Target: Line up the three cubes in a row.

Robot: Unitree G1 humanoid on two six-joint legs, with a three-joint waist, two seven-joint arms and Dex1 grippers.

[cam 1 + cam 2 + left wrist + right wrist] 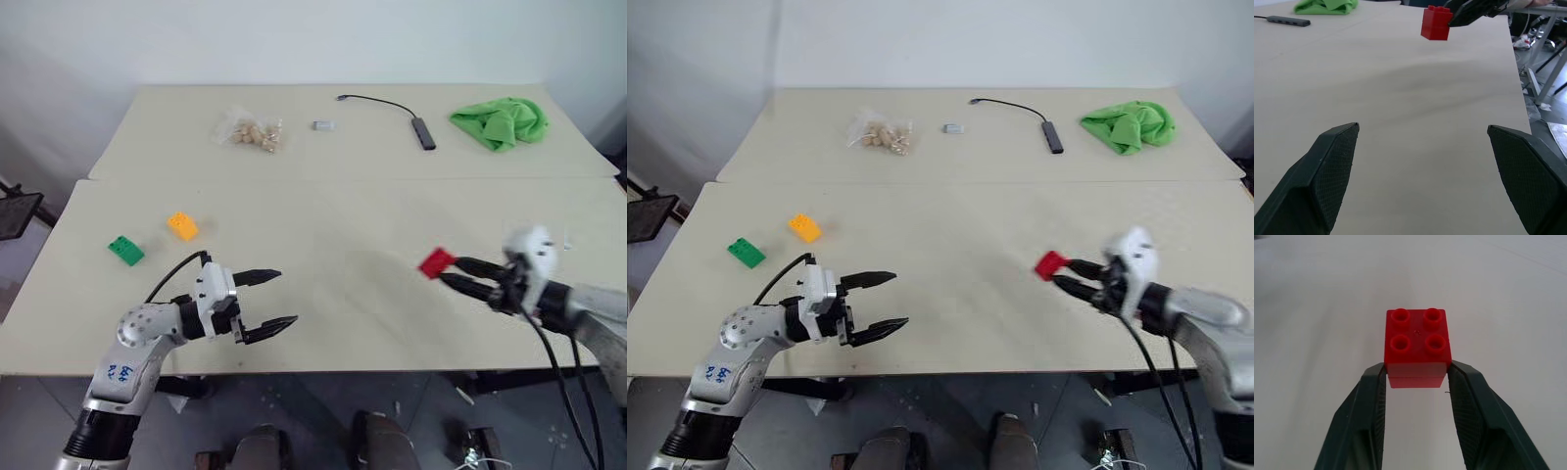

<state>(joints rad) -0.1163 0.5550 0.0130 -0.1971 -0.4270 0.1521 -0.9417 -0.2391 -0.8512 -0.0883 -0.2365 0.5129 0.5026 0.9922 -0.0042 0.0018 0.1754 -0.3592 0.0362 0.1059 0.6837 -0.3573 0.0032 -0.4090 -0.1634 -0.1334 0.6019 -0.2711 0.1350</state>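
Right gripper (pixel 1417 377): two black fingers clamped on the lower edges of a small red studded plastic brick (pixel 1417 347), studs facing up, held just past the fingertips and apparently clear of the pale table top (pixel 323 211), though a gap beneath is hard to judge.

Left gripper (pixel 271 305): fingers spread wide, nothing between them, pointing across the table toward the right gripper, with the red brick well apart and ahead of its tips.

Small green studded plastic brick (pixel 125 250): flat on the table, beyond and outboard of the left gripper, well apart from it. Small orange-yellow studded plastic brick (pixel 182 226): near the green one, a little farther out on the table, not touching it.

Far beyond both grippers, along the back of the table: clear bag of beige pieces (pixel 253 131), small grey block (pixel 323 125), dark adapter with black cable (pixel 423 133), crumpled green cloth (pixel 500 121); the cloth and adapter far past the right gripper's tips.
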